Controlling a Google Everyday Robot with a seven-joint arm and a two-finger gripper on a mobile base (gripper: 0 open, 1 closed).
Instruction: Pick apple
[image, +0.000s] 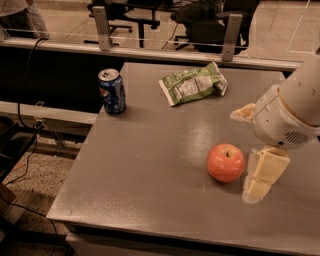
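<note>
Hanging beside round glossy apple (226, 162) | cream blocky gripper (261, 172), perhaps touching

An office lab: swivel chairs (200, 17) behind a glass partition (165, 44), floor cables (31, 161), the gripper (246, 152) low over the grey table (150, 165).

The single camera sits high over the near side of the table (150, 165) and looks steeply down across it toward the chairs (200, 20) beyond the far edge. It is close, so the table fills most of the view. The end effector (258, 186) hangs at the right edge, just beside the apple (226, 162).
</note>
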